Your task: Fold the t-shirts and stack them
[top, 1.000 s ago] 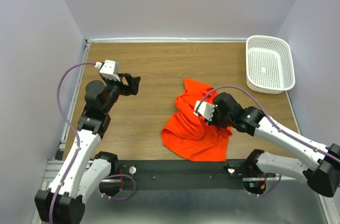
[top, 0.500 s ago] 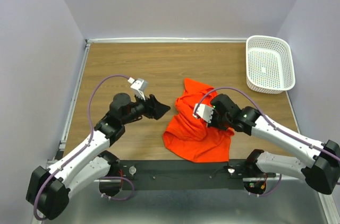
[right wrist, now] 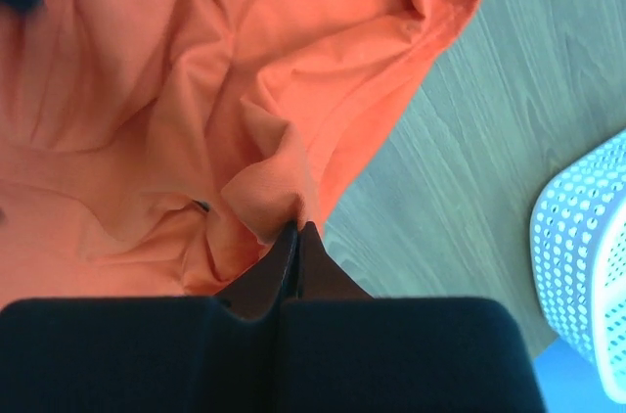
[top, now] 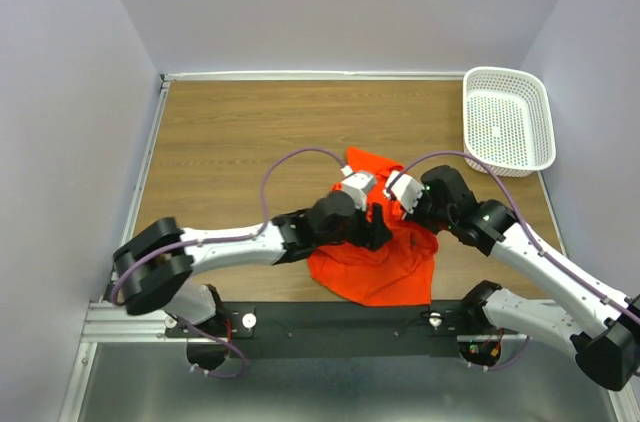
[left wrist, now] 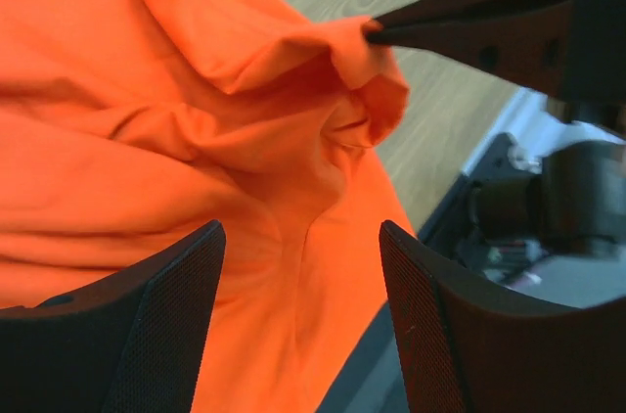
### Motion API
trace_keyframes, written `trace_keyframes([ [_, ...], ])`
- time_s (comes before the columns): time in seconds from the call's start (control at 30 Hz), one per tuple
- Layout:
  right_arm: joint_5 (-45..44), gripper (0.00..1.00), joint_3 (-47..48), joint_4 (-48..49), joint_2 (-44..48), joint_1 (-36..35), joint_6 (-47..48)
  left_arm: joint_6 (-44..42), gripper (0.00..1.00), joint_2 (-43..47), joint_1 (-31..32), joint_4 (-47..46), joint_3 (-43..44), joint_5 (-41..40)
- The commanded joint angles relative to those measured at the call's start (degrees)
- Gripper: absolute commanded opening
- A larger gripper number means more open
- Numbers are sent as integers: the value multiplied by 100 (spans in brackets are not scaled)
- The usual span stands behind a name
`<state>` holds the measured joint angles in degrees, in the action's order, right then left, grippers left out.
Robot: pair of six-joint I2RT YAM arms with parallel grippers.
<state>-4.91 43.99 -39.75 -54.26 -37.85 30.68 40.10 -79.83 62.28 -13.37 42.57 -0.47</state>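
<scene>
T-shirt [top: 375, 262] folding has barely begun, by my reckoning. The one orange-red shirt I can see lies as a crumpled heap on the table [top: 230, 132], toward the near edge and right of the middle. It has no clean fold in it, and there is no stack anywhere. Spreading it flat, folding it and laying it down are all left to do.

My right pincer [right wrist: 298, 229] is clamped tight on a small ridge of cloth close to an edge seam, holding it up in a little peak. My left pincer [left wrist: 293, 237] stands wide over the bunched fabric just beside that peak, gripping nothing.

The heap's long axis runs from the far side toward my bases, leaning a little to the right as it nears them. A narrow corner points away from me, and the broader, rounder mass lies nearest the table's edge. Neck and hem I cannot tell apart, since no label shows. The white basket [top: 508, 122] sits well apart at the far right corner.
</scene>
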Motion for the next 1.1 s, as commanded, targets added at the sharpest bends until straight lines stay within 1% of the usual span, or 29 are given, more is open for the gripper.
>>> trace_keyframes([
  [0.0,-142,1,127,248,91,295,-334,182,73,-795,609,711,839,-1305],
  [0.03,-160,1,145,266,126,426,-369,235,73,-1154,775,1026,1146,-1628],
  [0.1,-177,1,171,301,161,532,-404,323,73,-1463,934,1326,1402,-1929],
  [0.13,-195,1,180,318,179,576,-396,402,72,-1717,996,1641,1612,-2209],
  [0.23,-230,0,146,362,179,717,-440,508,71,-2070,1233,2161,1903,-2623],
  [0.3,-247,1,119,423,161,796,-492,525,70,-2176,1365,2294,1957,-2730],
  [0.37,-256,0,101,468,126,866,-527,552,66,-2194,1427,2399,1975,-2861],
  [0.5,-213,1,66,547,82,1024,-589,596,65,-2186,1559,2470,1878,-2994],
  [0.6,-107,0,40,573,91,1069,-615,648,65,-2378,1585,2707,1974,-3222],
  [0.63,-55,1,31,573,91,1077,-633,709,64,-2518,1585,2864,2071,-3423],
  [0.67,-19,1,31,573,91,1077,-659,736,56,-2641,1585,2918,2124,-3529],
  [0.7,-19,1,22,573,91,1086,-659,745,56,-2643,1585,2979,2176,-3626],
  [0.73,7,1,13,573,108,1086,-677,754,51,-2765,1585,3102,2299,-3827],
  [0.8,25,0,5,573,117,1095,-677,737,50,-2940,1585,3191,2431,-3995],
  [0.83,16,0,5,565,143,1095,-694,667,46,-2994,1585,3235,2501,-4100],
  [0.87,-1,1,5,565,152,1104,-695,631,40,-3029,1585,3305,2633,-4136],
  [0.9,-10,1,13,565,170,1113,-712,596,31,-3064,1585,3340,2677,-4163],
  [0.93,-36,1,13,565,188,1121,-721,578,20,-3065,1585,3367,2704,-4206],
  [0.97,-124,0,31,565,223,1121,-712,596,0,-3012,1585,3471,2722,-4337],
  [1.0,-194,1,40,565,249,1148,-695,622,0,-2942,1585,3542,2696,-4443],
  [1.07,-493,1,75,565,284,1174,-660,692,0,-2504,1542,3709,2512,-4803],
])
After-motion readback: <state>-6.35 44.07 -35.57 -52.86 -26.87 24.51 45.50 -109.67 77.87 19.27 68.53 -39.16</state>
